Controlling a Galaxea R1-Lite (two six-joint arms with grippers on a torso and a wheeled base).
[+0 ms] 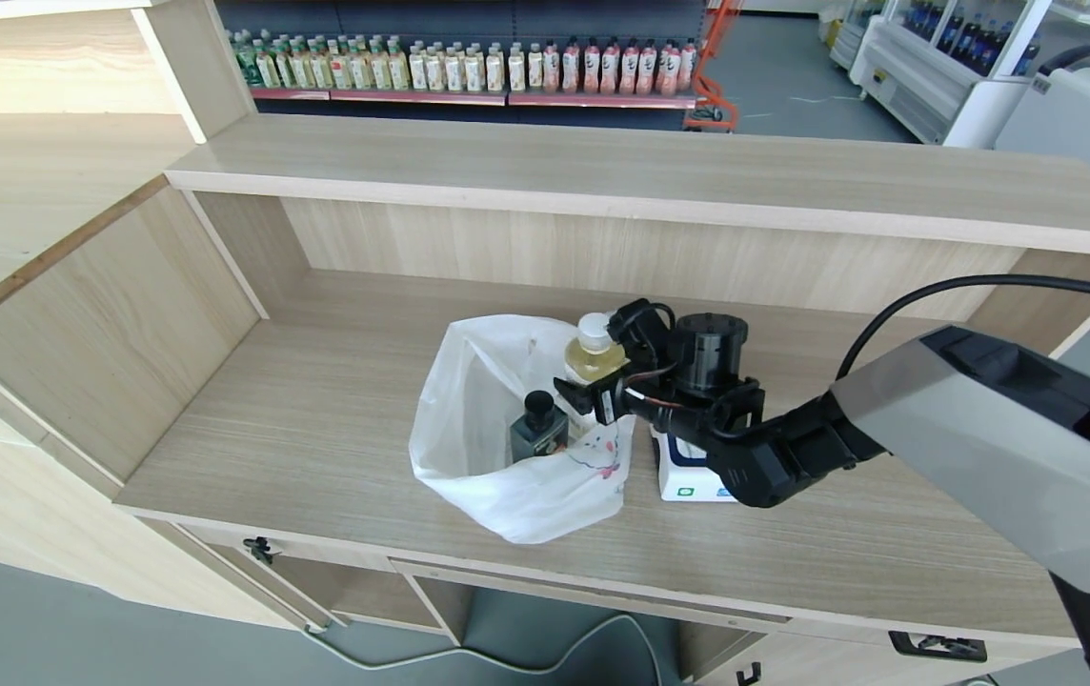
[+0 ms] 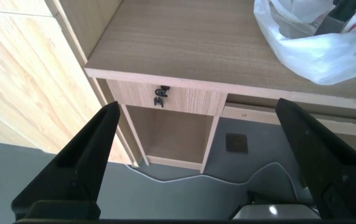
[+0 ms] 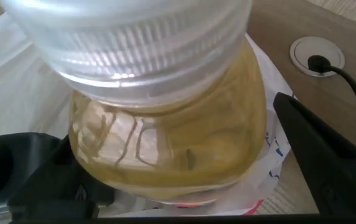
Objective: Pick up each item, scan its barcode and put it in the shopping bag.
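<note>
Amber liquid fills a clear bottle with a white ribbed cap, not gripped, between the open black jaws of the right gripper. The bottle is upright, long axis vertical, cap pointing up, at the two o'clock rim of the white plastic shopping bag. Inside the bag stands a dark grey bottle (black cap up). A white box sits just beside the bag, at its three o'clock. The left gripper, jaws spread wide, hangs out in front of the wooden counter.

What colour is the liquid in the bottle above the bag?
Pale yellow; the bottle shows best in the right wrist view.
</note>
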